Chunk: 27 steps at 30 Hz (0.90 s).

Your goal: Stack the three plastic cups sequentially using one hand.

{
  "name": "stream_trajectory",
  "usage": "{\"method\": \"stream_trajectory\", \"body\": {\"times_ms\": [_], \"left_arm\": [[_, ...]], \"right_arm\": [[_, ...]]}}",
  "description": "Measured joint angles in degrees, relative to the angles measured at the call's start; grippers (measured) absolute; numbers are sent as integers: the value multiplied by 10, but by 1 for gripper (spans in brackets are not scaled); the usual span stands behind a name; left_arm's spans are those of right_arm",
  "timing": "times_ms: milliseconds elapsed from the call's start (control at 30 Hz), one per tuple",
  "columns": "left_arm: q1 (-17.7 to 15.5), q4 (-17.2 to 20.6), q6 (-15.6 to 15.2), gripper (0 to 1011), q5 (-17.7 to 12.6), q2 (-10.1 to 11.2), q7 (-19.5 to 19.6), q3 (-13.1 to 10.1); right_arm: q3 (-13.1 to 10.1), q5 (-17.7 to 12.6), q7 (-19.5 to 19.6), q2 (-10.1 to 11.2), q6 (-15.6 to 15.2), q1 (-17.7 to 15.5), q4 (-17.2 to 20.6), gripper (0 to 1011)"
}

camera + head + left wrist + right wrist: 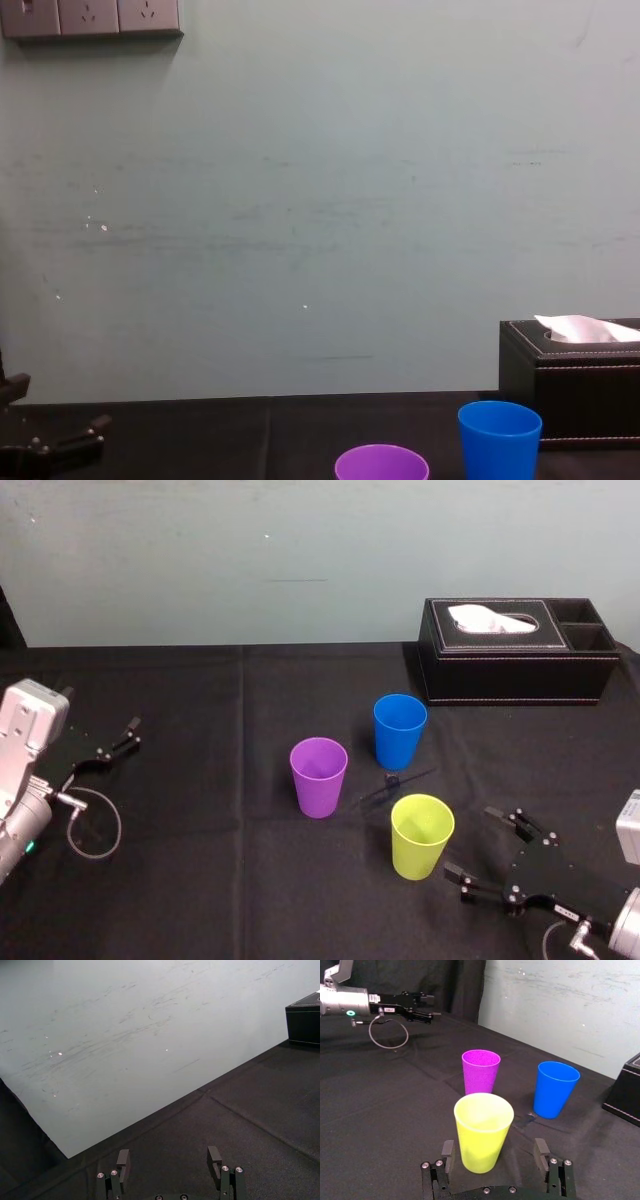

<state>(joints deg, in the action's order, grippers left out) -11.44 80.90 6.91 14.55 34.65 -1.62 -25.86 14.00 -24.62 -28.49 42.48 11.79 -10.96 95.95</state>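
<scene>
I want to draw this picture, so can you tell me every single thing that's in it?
purple cup: one, purple, upright near the table's middle
blue cup: one, blue, upright behind and to the right of the purple one
yellow-green cup: one, yellow-green, upright, nearest the robot
tissue box: one, black, at the far right of the table
tissue: one, white, poking out of the box's top
tablecloth: one, black, covering the table
socket panel: one, grey, high on the pale wall
left gripper: one, black, open, at the table's left, away from the cups
right gripper: one, black, open, just right of the yellow-green cup
</scene>
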Motion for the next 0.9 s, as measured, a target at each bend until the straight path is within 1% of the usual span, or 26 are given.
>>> {"method": "stream_trajectory", "body": {"times_ms": [533, 900], "left_arm": [[0, 0, 0, 1010, 0, 0, 0, 0], [0, 0, 0, 1010, 0, 0, 0, 0]], "right_arm": [[-3, 17, -25, -22, -12, 5, -6, 1003], [-4, 20, -36, -34, -21, 10, -11, 1003]]}}
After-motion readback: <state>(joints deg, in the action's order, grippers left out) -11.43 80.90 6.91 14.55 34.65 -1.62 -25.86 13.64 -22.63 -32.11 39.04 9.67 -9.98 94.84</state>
